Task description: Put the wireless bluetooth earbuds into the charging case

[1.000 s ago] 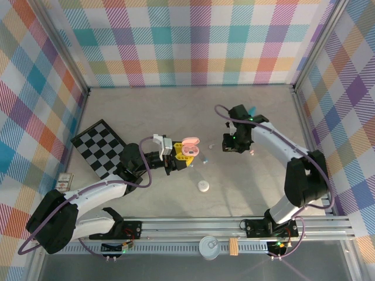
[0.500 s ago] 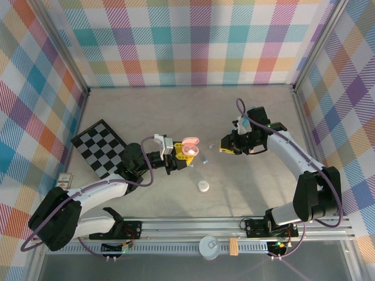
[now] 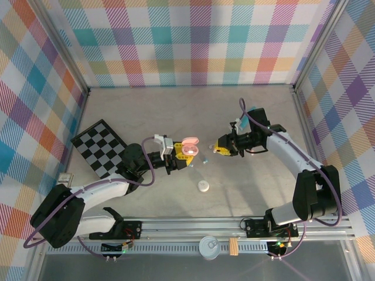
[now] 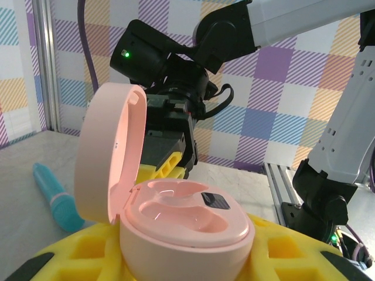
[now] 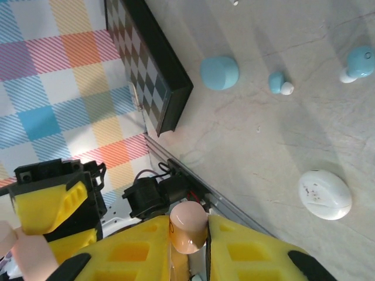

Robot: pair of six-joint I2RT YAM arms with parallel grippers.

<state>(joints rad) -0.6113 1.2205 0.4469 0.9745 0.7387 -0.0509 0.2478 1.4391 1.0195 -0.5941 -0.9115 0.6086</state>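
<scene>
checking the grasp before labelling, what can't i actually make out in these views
Right wrist view: the pink earbud shows its rounded end; the rest is buried in the right gripper.
Left wrist view: the base of the pink case is covered by the left gripper and cut off by the bottom edge.
Top view: the held earbud is too small to make out.

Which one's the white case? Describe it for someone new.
On the table, look just ahead of the front rail, mid-width. The white case lies there shut and loose; the pink case is open in the left gripper.
</scene>
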